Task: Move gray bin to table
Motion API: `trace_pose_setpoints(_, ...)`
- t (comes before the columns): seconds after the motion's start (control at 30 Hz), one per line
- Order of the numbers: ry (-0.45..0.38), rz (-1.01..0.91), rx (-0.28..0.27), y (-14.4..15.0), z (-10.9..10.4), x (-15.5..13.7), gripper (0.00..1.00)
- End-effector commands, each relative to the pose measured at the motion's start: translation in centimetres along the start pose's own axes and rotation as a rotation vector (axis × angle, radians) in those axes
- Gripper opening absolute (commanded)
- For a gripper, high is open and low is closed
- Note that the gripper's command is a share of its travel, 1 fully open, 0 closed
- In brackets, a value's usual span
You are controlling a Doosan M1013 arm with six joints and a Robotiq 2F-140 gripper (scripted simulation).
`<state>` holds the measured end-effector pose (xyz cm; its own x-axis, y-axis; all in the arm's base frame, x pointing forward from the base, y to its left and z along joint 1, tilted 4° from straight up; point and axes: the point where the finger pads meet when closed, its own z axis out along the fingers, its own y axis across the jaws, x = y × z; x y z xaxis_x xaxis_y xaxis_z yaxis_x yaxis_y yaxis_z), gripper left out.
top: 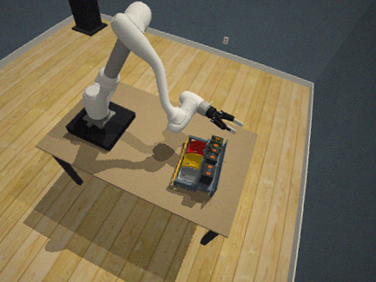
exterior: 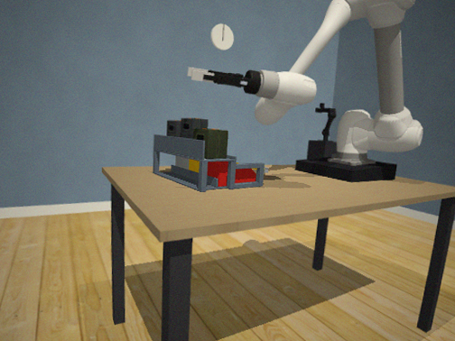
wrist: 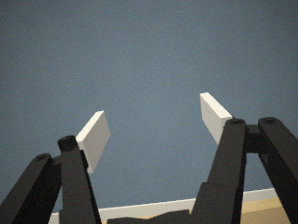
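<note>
From where I stand, the wooden tabletop (top: 147,170) (exterior: 276,196) carries a blue-gray shelf (top: 184,185) (exterior: 179,145) near its far end from the arm's base. The white arm (top: 156,70) (exterior: 304,54) reaches out level above it. Its hand (top: 238,128) (exterior: 194,74) (wrist: 153,115) hangs off beyond the red bin's end, fairly wide apart, with nothing in it. The gray open bin (top: 189,175) sits in the shelf's lower row — at the end, beside the yellow bin (top: 192,160), with the red bin (top: 197,147) (exterior: 245,175) past that. Dark boxes (top: 208,171) (exterior: 194,126) stand higher behind.

I'd set the opening to suit the bin, swing round well above those boxes, then take a wall squarely — keeping the bin level so its parts stay in, and off the yellow neighbor.
</note>
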<state>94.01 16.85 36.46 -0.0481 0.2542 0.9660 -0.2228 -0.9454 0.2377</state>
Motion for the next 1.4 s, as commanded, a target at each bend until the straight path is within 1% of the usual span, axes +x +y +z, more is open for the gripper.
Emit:
trace_pose_setpoints(0.0,0.001,0.000,0.001,0.2,-0.4,0.1,0.57)
trace_pose_setpoints(0.23,0.001,0.000,0.001,0.2,-0.4,0.1,0.57)
trace_pose_setpoints(0.4,0.001,0.000,0.001,2.0,-5.0,-0.3,0.57)
trace_pose_setpoints(0.8,0.001,0.000,0.001,2.0,-5.0,-0.3,0.57)
trace_pose_setpoints(0.97,0.001,0.000,0.001,3.8,-9.7,-0.6,0.57)
trace_pose_setpoints(1.37,0.001,0.000,0.001,3.8,-9.7,-0.6,0.57)
